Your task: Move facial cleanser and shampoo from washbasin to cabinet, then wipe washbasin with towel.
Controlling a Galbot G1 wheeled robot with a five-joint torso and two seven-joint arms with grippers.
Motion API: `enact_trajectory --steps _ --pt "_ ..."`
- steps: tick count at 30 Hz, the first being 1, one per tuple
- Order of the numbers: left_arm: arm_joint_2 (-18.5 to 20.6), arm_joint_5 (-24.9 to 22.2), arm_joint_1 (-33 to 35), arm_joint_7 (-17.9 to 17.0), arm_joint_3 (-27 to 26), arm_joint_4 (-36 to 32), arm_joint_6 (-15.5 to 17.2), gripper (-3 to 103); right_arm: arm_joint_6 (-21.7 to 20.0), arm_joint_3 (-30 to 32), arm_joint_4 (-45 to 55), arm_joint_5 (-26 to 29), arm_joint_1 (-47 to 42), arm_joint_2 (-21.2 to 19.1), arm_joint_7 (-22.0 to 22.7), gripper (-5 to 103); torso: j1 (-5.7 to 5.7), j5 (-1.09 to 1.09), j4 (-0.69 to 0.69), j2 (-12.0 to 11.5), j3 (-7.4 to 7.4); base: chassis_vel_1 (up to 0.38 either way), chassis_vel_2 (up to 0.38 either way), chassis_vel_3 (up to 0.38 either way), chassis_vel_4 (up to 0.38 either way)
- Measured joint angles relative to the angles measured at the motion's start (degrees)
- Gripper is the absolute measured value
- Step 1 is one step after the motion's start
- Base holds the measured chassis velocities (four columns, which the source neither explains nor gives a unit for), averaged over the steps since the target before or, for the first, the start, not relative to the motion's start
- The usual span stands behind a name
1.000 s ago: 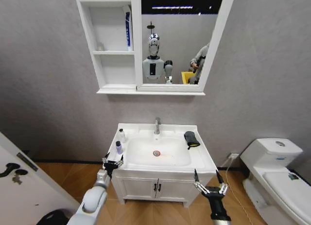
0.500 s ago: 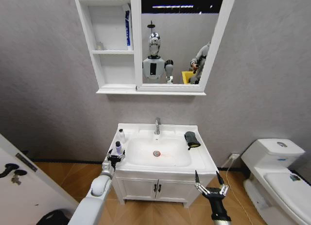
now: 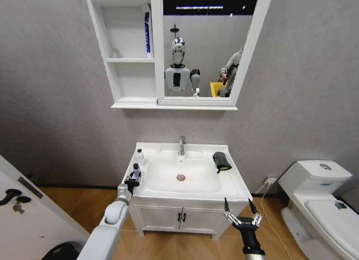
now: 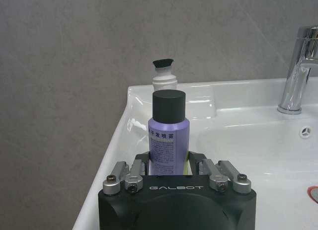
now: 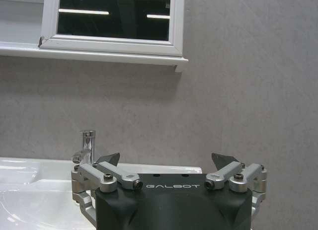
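Observation:
A purple bottle (image 3: 136, 170) (image 4: 168, 135) with a black cap stands upright on the left rim of the washbasin (image 3: 235, 187) (image 4: 124, 125). My left gripper (image 3: 133, 180) (image 4: 166, 163) is shut on its lower body. Just behind it stands a white bottle (image 3: 140, 156) (image 4: 164, 78) with a dark top. I cannot tell which of the two is the facial cleanser and which the shampoo. The dark towel (image 3: 221, 160) lies on the right rim. The cabinet (image 3: 132, 80) hangs above, left of the mirror. My right gripper (image 3: 242, 206) (image 5: 165, 160) is open in front of the basin's right corner, holding nothing.
A chrome faucet (image 3: 181, 145) (image 4: 298, 66) (image 5: 88, 145) stands at the back of the bowl. A blue and white tube (image 3: 147, 35) leans in the cabinet's middle compartment. A toilet (image 3: 322, 198) is at the right, and a white door (image 3: 22, 215) at the left.
My left gripper moved forward from the basin's front left corner to the purple bottle and closed around it. The right gripper stayed where it was.

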Motion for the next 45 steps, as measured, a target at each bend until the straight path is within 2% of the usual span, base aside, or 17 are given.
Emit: enact_trajectory --steps 8,13,16,17,18,19,21,22,23,25,28,30,31,33,34,39,45 --pt "2.5 -0.4 1.3 -0.8 -0.2 -4.6 0.6 42 0.6 0.4 -0.6 0.6 0.0 -0.2 0.2 100 0.0 -0.02 -0.01 0.0 0.0 0.0 0.0 0.0 0.0" --pt "11.0 -5.5 1.9 -1.2 -0.1 -16.8 1.8 42 1.2 0.5 -1.5 1.1 0.2 -0.4 0.3 100 0.0 0.0 0.0 0.0 -0.01 0.0 0.0 0.0 0.0" --pt "17.3 -11.8 -0.4 -2.4 -0.7 -24.2 4.8 42 1.5 0.3 -2.0 1.2 0.7 -0.4 0.3 100 -0.01 -0.03 0.0 0.0 0.0 0.0 0.0 0.0 0.0" --pt "17.3 -11.8 -0.4 -2.4 -0.7 -24.2 4.8 42 1.5 0.3 -2.0 1.2 0.7 -0.4 0.3 100 -0.01 -0.03 0.0 0.0 0.0 0.0 0.0 0.0 0.0" --pt "20.2 -16.2 -2.3 -3.8 -0.9 -26.8 7.0 42 1.6 0.2 -2.1 1.2 0.8 -0.3 0.3 100 -0.01 -0.02 0.0 0.0 -0.01 0.0 0.0 0.0 0.0" --pt "20.2 -16.2 -2.3 -3.8 -0.9 -26.8 7.0 42 1.6 0.2 -2.1 1.2 0.8 -0.3 0.3 100 -0.01 -0.02 0.0 0.0 -0.01 0.0 0.0 0.0 0.0" --pt "29.5 -31.1 -10.5 -8.2 -1.0 -31.8 14.9 42 2.0 0.0 -2.2 1.1 0.7 -0.2 0.3 100 0.0 -0.01 0.0 0.0 0.0 0.0 0.0 0.0 0.0" --pt "32.0 -35.6 -13.6 -8.9 -0.8 -32.6 17.7 42 2.3 -0.1 -2.1 1.1 0.6 -0.2 0.3 100 0.0 -0.01 -0.01 0.0 -0.01 0.0 0.0 0.0 0.0" --pt "32.0 -35.6 -13.6 -8.9 -0.8 -32.6 17.7 42 2.3 -0.1 -2.1 1.1 0.6 -0.2 0.3 100 0.0 -0.01 -0.01 0.0 -0.01 0.0 0.0 0.0 0.0" --pt "36.8 -46.4 -21.0 -9.9 0.5 -32.7 24.2 42 3.0 0.0 -2.2 1.1 0.1 -0.2 0.3 100 0.0 -0.01 -0.01 0.0 0.0 0.0 0.0 0.0 0.0" --pt "38.2 -48.7 -24.2 -9.9 1.6 -32.0 25.8 42 3.3 0.1 -2.3 1.1 -0.1 -0.2 0.3 100 0.0 -0.02 -0.01 0.0 0.0 0.0 0.0 0.0 0.0" --pt "40.7 -54.4 -37.5 -10.0 8.0 -27.5 29.9 42 4.1 0.2 -2.6 1.0 -0.6 -0.2 0.4 100 0.0 0.0 0.0 0.0 0.0 0.0 0.0 0.0 0.0" --pt "40.7 -54.4 -37.5 -10.0 8.0 -27.5 29.9 42 4.1 0.2 -2.6 1.0 -0.6 -0.2 0.4 100 0.0 0.0 0.0 0.0 0.0 0.0 0.0 0.0 0.0" --pt "39.9 -57.5 -47.6 -11.6 14.9 -22.6 31.8 42 4.5 0.2 -2.7 1.0 -0.8 0.0 0.5 100 0.0 0.0 0.0 0.0 0.0 0.0 0.0 0.0 0.0" --pt "39.9 -57.5 -47.6 -11.6 14.9 -22.6 31.8 42 4.5 0.2 -2.7 1.0 -0.8 0.0 0.5 100 0.0 0.0 0.0 0.0 0.0 0.0 0.0 0.0 0.0" --pt "34.4 -57.7 -62.8 -13.7 25.0 -10.2 33.5 42 4.5 0.3 -3.0 1.2 -0.4 0.0 0.6 100 0.0 0.01 -0.01 0.0 0.01 0.0 0.0 0.0 0.0" --pt "29.3 -54.1 -68.3 -13.0 29.1 -1.7 33.6 42 4.6 0.7 -3.6 1.9 0.1 -0.1 0.8 100 0.01 0.0 -0.01 0.0 0.01 0.0 0.0 0.0 0.0"
